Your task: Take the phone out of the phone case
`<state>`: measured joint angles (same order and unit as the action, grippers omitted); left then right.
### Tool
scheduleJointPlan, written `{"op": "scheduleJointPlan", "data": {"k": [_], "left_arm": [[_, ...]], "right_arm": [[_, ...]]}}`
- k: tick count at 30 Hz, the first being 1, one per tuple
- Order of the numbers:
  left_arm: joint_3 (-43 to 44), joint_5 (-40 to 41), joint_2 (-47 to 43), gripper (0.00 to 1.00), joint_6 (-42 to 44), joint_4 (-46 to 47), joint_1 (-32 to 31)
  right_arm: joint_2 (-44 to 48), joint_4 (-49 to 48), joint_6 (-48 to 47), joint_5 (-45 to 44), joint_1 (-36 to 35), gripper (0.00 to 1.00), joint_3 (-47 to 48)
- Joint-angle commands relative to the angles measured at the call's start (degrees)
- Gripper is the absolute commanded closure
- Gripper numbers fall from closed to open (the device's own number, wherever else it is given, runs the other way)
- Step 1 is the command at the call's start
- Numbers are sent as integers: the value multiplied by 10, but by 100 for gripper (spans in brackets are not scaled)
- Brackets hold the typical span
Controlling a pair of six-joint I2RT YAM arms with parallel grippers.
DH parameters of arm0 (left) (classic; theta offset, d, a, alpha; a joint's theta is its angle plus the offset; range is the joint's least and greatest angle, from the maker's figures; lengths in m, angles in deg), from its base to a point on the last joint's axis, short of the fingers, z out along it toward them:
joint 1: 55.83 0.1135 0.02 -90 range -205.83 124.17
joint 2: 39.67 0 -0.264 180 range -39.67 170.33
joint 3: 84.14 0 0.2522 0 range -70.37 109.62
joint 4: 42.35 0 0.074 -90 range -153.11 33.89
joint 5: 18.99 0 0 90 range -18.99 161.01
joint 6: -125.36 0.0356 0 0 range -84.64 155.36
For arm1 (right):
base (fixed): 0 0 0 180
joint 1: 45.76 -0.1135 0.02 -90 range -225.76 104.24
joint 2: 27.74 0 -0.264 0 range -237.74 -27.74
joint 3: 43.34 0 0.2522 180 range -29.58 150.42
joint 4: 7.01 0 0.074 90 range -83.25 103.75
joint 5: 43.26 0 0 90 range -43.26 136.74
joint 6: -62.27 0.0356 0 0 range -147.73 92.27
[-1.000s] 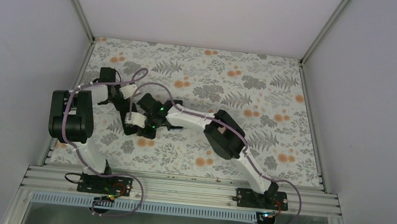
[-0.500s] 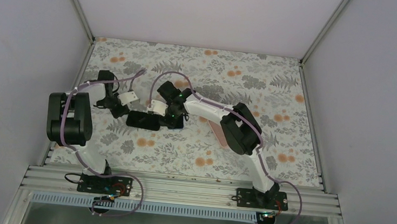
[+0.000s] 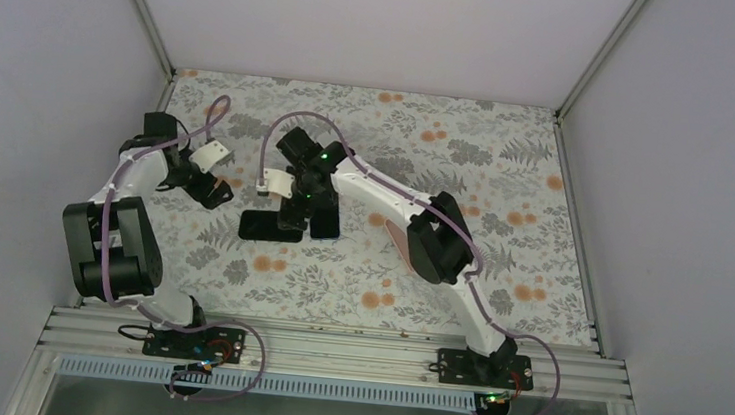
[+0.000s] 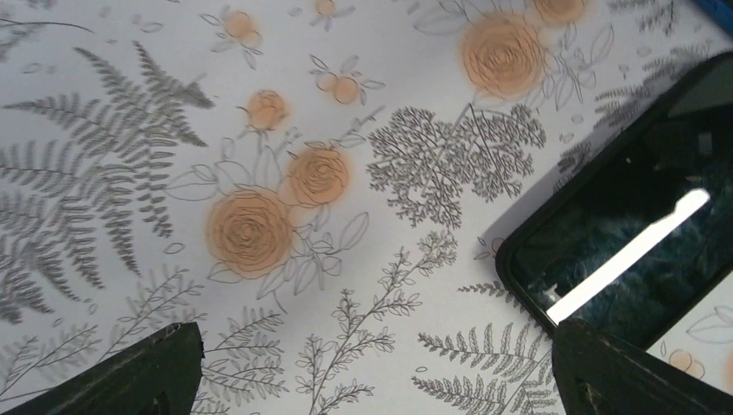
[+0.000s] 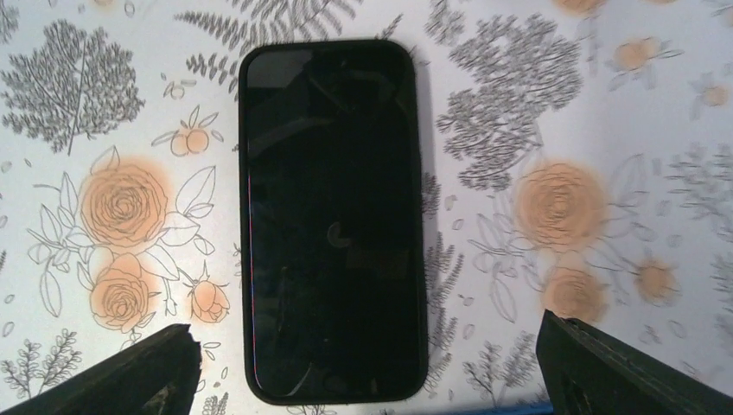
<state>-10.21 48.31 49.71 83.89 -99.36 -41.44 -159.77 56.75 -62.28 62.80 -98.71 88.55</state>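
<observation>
The black phone case (image 3: 263,226) lies flat on the floral table, touched by neither gripper. It fills the middle of the right wrist view as the case (image 5: 333,220), and one end of the case (image 4: 640,216) shows in the left wrist view. Just to its right lies the phone (image 3: 327,224), dark-faced with a blue edge and partly under my right wrist; only a blue sliver of the phone (image 5: 510,408) shows there. My right gripper (image 3: 301,210) hovers open over the case, as the right gripper (image 5: 372,359) shows. My left gripper (image 3: 212,192) stands open and empty to the left, seen again as the left gripper (image 4: 376,367).
The right arm's elbow (image 3: 436,239) hangs over the table right of the phone. Pale enclosure walls close in the table on three sides. A metal rail (image 3: 331,350) with both arm bases runs along the near edge.
Both grippers have gone from shut to open. The left arm rose, staying on the left. The right wrist moved away from the near edge, leaving case and phone side by side on the table.
</observation>
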Motion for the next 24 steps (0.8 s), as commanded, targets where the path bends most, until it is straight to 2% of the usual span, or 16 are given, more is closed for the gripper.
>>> {"op": "scheduleJointPlan", "data": {"k": [1,14,24], "left_arm": [[1,-23,-21,0,-53,28,16],[-44,-34,-46,0,-80,65,45],[-70,-47,-71,0,-113,89,56]], "right_arm": [[-44,51,-55,26,-10,0,35],[-91,41,-53,3,-33,0,51],[-99,-30,-22,-88,-48,0,32]]}}
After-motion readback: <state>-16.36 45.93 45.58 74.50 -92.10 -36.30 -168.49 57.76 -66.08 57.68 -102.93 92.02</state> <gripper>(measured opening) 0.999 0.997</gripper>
